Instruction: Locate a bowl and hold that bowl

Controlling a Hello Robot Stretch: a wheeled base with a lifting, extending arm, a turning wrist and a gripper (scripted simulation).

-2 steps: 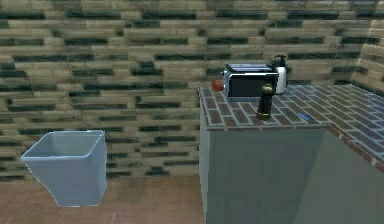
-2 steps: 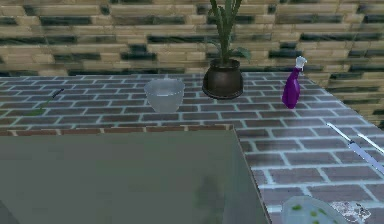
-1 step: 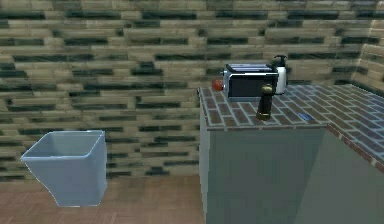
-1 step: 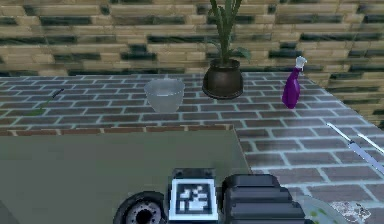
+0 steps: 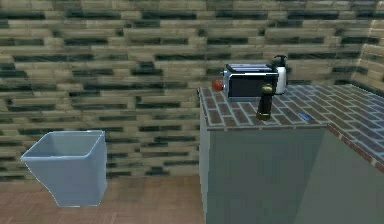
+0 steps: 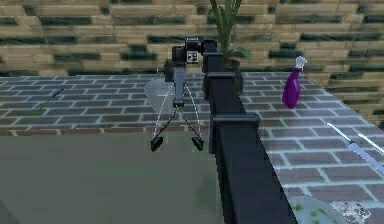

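Brick everywhere, lol: one long brick wall (image 5: 110,70) runs across the back of the forward view, and one table (image 5: 335,105) with a brick-tile top sits at that view's right. In the arm side view there's a tiled table top (image 6: 80,100) in the same pattern, with a plain greenish slab nearer the camera.

Next biggest is the one dark square arm (image 6: 235,140) running up from the bottom edge. Then one pale blue-grey bin (image 5: 68,165) on the wooden floor, standing well apart from the table.

On the table in the forward view I count one silver toaster (image 5: 248,80), one dark bottle (image 5: 266,102) just in front of it, and one small red thing (image 5: 214,88) near the left edge.

Arm side view: one potted plant (image 6: 228,30) at the back and one purple spray bottle (image 6: 293,85) to the right of the arm.

The task's thing: one glassy bowl (image 6: 163,95), or at least a pale see-through rounded shape, sits right at the claw (image 6: 177,145), over the tiled top. Two thin fingers (image 6: 163,130) point down, and one white square sits at the arm's end. I honestly can't tell how wide the claw is or whether it has hold of anything.
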